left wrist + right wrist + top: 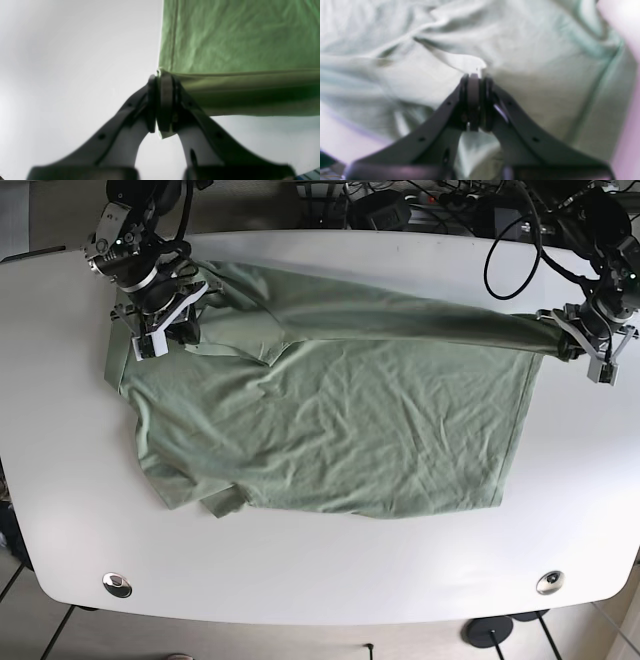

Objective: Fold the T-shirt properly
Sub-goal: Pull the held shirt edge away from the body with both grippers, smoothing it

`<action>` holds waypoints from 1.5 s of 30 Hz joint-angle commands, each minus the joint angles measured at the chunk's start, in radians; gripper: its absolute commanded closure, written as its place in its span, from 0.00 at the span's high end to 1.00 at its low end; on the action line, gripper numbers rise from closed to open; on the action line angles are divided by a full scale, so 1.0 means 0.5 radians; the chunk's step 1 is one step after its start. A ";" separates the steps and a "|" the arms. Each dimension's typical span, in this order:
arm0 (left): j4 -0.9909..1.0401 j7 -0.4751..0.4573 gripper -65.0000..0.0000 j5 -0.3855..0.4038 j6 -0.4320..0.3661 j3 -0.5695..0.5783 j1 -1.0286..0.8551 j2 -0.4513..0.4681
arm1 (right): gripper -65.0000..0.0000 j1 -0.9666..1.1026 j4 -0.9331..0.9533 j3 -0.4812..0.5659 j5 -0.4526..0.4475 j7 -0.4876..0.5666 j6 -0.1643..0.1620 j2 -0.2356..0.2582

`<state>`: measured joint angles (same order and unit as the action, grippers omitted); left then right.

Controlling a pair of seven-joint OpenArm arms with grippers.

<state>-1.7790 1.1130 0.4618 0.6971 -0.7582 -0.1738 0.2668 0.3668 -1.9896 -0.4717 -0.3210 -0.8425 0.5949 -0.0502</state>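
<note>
Along the far edge of the T-shirt is where it all happens right now: that edge is lifted off the white table and pulled into a long band running side to side in the base view, with one arm pinching each end. The left gripper sits at the hem end, on the base view's right, and its wrist view shows the jaws closed tight on a hem corner with a little tab of fabric poking out below the pads. The right gripper is at the other end, up by the shoulder and sleeve area, closed on a bunch of cloth; that wrist view is blurry, but the jaws look fully clamped with fabric all around them. The rest of the shirt lies flat on the table on the near side of the held band, body spread wide, a sleeve sticking out at the near corner below the right gripper. So the relation that matters: the shirt's long axis runs from gripper to gripper, and the loose body is all toward the near edge from both of them. My guess is there's no fold over the body just yet, both arms simply laying the held edge down on the table near where it is and letting go.
</note>
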 commanded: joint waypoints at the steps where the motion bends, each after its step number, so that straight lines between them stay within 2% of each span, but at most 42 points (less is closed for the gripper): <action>1: -0.040 -0.030 0.00 0.017 0.002 0.002 0.058 0.036 | 0.03 -0.005 -0.052 -0.089 -0.096 0.048 -0.013 0.025; 4: 0.000 -0.027 0.00 0.005 0.002 0.014 0.251 0.036 | 0.03 -0.017 -0.052 -0.123 -0.108 0.048 -0.007 0.034; 7: 0.141 -0.027 0.00 0.005 0.002 0.171 0.420 0.045 | 0.03 -0.066 -0.042 -0.114 -0.124 0.048 -0.007 0.090; 9: 0.258 -0.036 0.00 -0.001 0.002 0.244 0.509 0.051 | 0.03 -0.134 -0.042 -0.111 -0.124 0.045 -0.007 0.093; 12: 0.445 -0.043 0.00 -0.139 0.002 0.324 0.644 0.051 | 0.03 -0.253 0.010 -0.108 -0.105 0.036 -0.007 0.096; 15: 0.571 -0.058 0.00 -0.182 0.002 0.327 0.727 0.048 | 0.03 -0.327 0.093 -0.108 -0.102 0.036 -0.007 0.123; 18: 0.709 -0.159 0.00 -0.182 0.002 0.386 0.788 0.054 | 0.03 -0.388 0.191 -0.105 -0.102 0.039 -0.007 0.151; 21: 0.933 -0.374 0.00 -0.182 0.002 0.511 0.843 0.109 | 0.03 -0.474 0.341 -0.105 -0.102 0.045 -0.007 0.157; 22: 1.016 -0.414 0.00 -0.182 0.002 0.530 0.868 0.112 | 0.03 -0.499 0.390 -0.105 -0.102 0.045 -0.007 0.191; 26: 1.166 -0.441 0.00 -0.182 0.002 0.536 0.929 0.161 | 0.03 -0.582 0.525 -0.105 -0.102 0.045 -0.007 0.215; 29: 1.292 -0.564 0.00 -0.182 0.002 0.539 0.957 0.189 | 0.05 -0.619 0.559 -0.105 -0.102 0.045 -0.013 0.249; 30: 1.313 -0.570 0.00 -0.182 0.002 0.551 0.957 0.201 | 0.10 -0.619 0.562 -0.105 -0.102 0.045 -0.022 0.252; 31: 1.322 -0.570 0.07 -0.182 0.002 0.579 0.960 0.214 | 0.19 -0.619 0.559 -0.105 -0.102 0.045 -0.022 0.255; 32: 1.316 -0.570 0.19 -0.179 0.002 0.597 0.969 0.220 | 0.30 -0.612 0.556 -0.111 -0.102 0.045 -0.022 0.255; 33: 1.316 -0.570 0.38 -0.179 0.002 0.597 0.981 0.223 | 0.51 -0.600 0.513 -0.120 -0.102 0.045 -0.022 0.258; 35: 1.286 -0.570 0.59 -0.170 0.002 0.597 0.969 0.226 | 0.79 -0.508 0.375 -0.123 -0.108 0.045 -0.022 0.258; 36: 1.243 -0.570 0.62 -0.173 0.002 0.597 0.963 0.226 | 0.88 -0.462 0.301 -0.123 -0.117 0.045 -0.022 0.252; 37: 1.169 -0.570 0.61 -0.170 0.002 0.597 0.944 0.226 | 0.95 -0.376 0.191 -0.123 -0.108 0.045 -0.022 0.243; 42: 0.663 -0.583 0.52 -0.182 0.002 0.597 0.576 0.226 | 0.81 0.008 0.034 -0.160 -0.121 0.045 -0.025 0.234; 45: 0.399 -0.586 0.49 -0.182 0.002 0.591 0.343 0.223 | 0.79 0.143 0.031 -0.304 -0.121 0.045 -0.010 0.157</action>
<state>-1.5635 0.8413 0.3569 0.6971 -0.4561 -0.0204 0.3595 0.4431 -1.9514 -0.6289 -0.3668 -0.8455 0.5812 0.0196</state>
